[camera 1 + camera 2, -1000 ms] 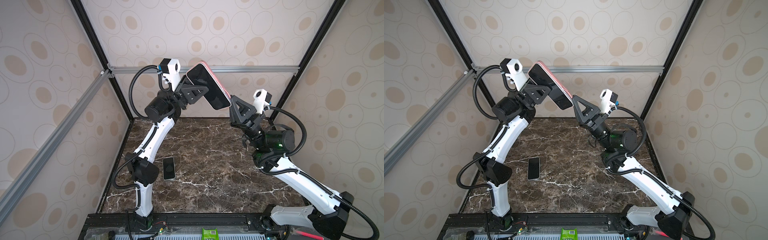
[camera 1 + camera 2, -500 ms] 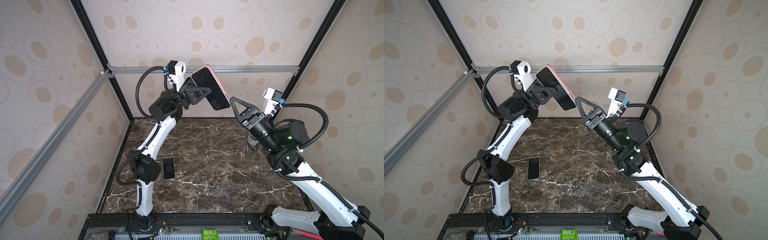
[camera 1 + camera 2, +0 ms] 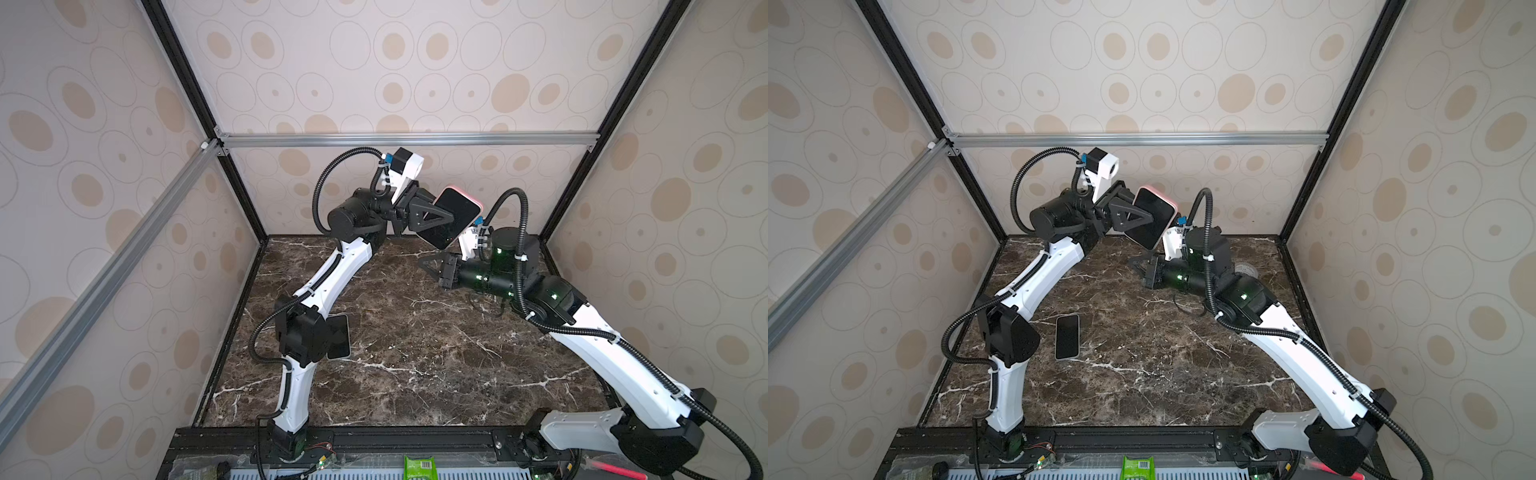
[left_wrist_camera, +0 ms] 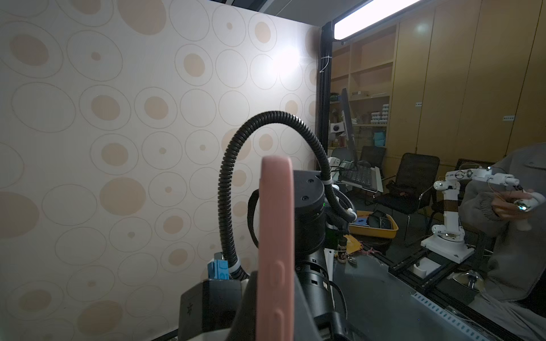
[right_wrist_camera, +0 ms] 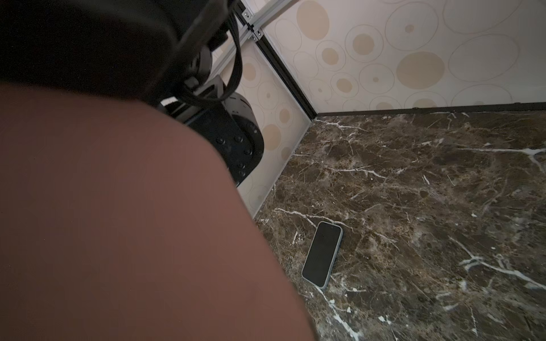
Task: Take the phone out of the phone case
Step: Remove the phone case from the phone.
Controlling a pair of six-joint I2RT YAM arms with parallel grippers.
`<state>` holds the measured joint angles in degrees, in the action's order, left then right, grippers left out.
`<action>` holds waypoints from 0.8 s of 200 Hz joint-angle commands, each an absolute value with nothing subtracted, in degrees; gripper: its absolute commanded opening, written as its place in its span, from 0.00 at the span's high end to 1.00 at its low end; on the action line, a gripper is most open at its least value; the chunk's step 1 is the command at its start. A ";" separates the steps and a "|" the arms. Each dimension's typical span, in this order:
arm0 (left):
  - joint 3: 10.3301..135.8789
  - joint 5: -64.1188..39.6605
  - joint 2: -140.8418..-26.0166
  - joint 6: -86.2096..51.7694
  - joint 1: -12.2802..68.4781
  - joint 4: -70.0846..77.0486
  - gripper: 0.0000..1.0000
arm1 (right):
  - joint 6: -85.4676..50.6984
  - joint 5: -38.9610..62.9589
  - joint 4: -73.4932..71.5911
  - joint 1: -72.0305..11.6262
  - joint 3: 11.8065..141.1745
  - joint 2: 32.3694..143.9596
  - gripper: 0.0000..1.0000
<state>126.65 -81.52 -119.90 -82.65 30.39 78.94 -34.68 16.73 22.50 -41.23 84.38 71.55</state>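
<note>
Top views show left tool [image 3: 451, 219] gripping case [image 3: 464, 207], right tool [image 3: 423, 263] closed, phone [image 3: 1067, 336] on table [image 3: 1163, 365].

Phone case [image 3: 457, 220]: pink rim, dark on the face turned to both top views. Salmon-pink side edge with raised button bumps in the left wrist view [image 4: 276, 251].
Phone [image 3: 1067, 336]: black screen, pale blue-grey rim.
Table [image 3: 415, 353]: dark brown marble, thin white veins throughout.
Walls [image 3: 374, 62]: cream, scattered tan ovals inside thin grey rings.
Frame posts [image 3: 183, 70] black; rail [image 3: 407, 139] silver.
Left arm [image 3: 332, 274] and right arm [image 3: 623, 365]: white links, black joints, black ribbed hoses. Small green lights on the right.
</note>
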 commanded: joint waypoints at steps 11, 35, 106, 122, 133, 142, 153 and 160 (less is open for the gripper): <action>126.60 -79.10 -119.58 -81.17 31.16 78.16 1.00 | -27.34 17.83 19.52 -42.62 79.37 64.22 1.00; 125.73 -77.16 -118.59 -79.08 29.92 76.06 1.00 | -25.47 8.46 19.27 -42.21 74.71 58.26 0.95; 115.25 -68.58 -108.70 -63.35 28.83 57.14 1.00 | -17.77 10.42 17.36 -33.98 74.49 52.54 0.54; 112.01 -65.90 -105.35 -59.23 29.00 50.70 1.00 | -19.47 20.90 16.50 -28.18 76.86 54.48 0.52; 109.30 -64.07 -103.76 -61.05 29.00 51.98 1.00 | -20.23 27.53 13.77 -25.48 77.34 55.80 0.50; 106.92 -63.10 -103.32 -66.29 29.09 58.66 1.00 | -20.83 31.63 11.31 -24.29 77.48 56.67 0.50; 104.94 -61.69 -103.72 -74.68 29.09 68.06 1.00 | -22.96 35.16 6.95 -23.16 76.89 57.37 0.50; 104.28 -60.80 -104.13 -79.88 29.19 73.28 1.00 | -24.54 36.72 3.19 -23.02 76.09 57.48 0.50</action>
<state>105.95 -66.70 -105.54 -67.66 28.80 57.14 -21.37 23.24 13.43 -24.49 76.20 56.62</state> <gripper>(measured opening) 0.121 0.497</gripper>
